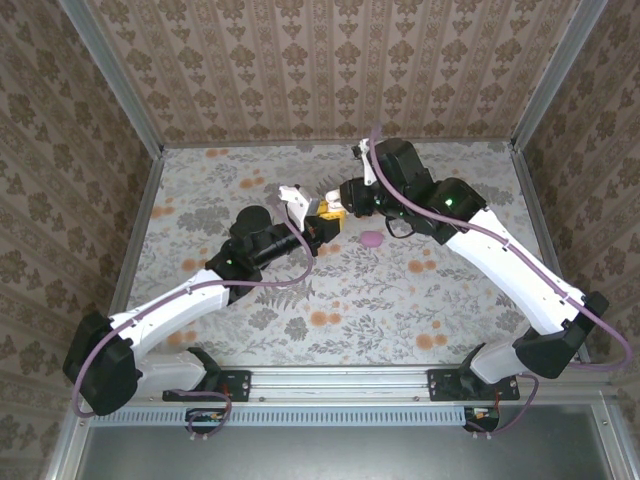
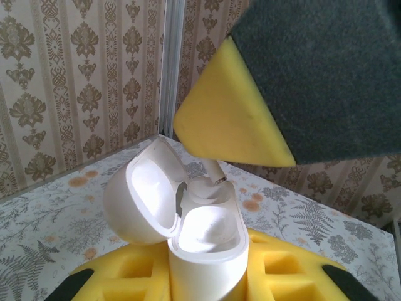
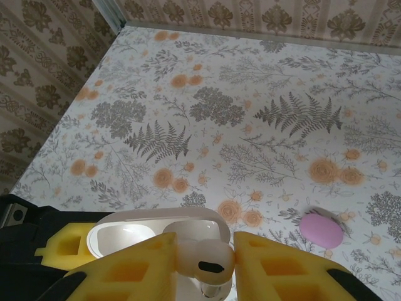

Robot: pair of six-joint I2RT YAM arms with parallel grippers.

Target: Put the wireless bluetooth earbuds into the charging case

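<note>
My left gripper (image 1: 318, 226) (image 2: 207, 279) is shut on the white charging case (image 2: 207, 251) and holds it upright above the table, its lid (image 2: 141, 194) swung open. Just above the case's wells, my right gripper (image 1: 341, 206) (image 3: 203, 266) is shut on a white earbud (image 3: 210, 260). The earbud's stem (image 2: 217, 175) points down into the far well, its metal tip at the rim. The near well is empty. In the right wrist view the open case (image 3: 141, 233) sits right behind the earbud. A pinkish-purple pebble-like piece (image 1: 371, 239) (image 3: 321, 231) lies on the table to the right.
The floral tablecloth (image 1: 400, 290) covers the table, with patterned walls on three sides and a metal corner post (image 2: 168, 63) behind the case. Both arms meet above the table's middle-back area. The right gripper's yellow pad (image 2: 232, 119) hangs close over the case.
</note>
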